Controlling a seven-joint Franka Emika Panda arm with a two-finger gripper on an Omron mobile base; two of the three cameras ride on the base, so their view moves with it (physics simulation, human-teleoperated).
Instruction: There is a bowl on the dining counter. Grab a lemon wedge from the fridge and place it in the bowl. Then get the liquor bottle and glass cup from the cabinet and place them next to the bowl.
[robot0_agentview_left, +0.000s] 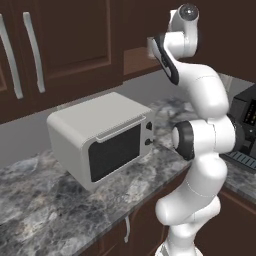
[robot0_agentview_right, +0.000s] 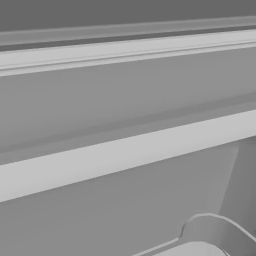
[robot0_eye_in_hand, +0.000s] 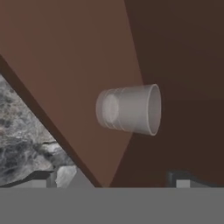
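Observation:
A clear glass cup (robot0_eye_in_hand: 129, 108) stands on the brown cabinet shelf (robot0_eye_in_hand: 65, 61). In the rolled hand view it looks tipped sideways, with its mouth toward the right. It sits straight ahead of my gripper (robot0_eye_in_hand: 113, 181), some way off. The two dark fingertips (robot0_eye_in_hand: 43, 178) stand wide apart with nothing between them, so the gripper is open. In the left base view the arm reaches up, and the gripper (robot0_agentview_left: 151, 46) points into the cabinet opening above the counter. The bowl, lemon wedge and liquor bottle are out of view.
A white microwave (robot0_agentview_left: 100, 137) stands on the marble counter (robot0_agentview_left: 40, 210) left of the arm. Dark cabinet doors with long handles (robot0_agentview_left: 35, 50) hang above it. A black appliance (robot0_agentview_left: 247, 120) sits at the right edge. A grey panel (robot0_agentview_right: 125, 125) lies close before the right base camera.

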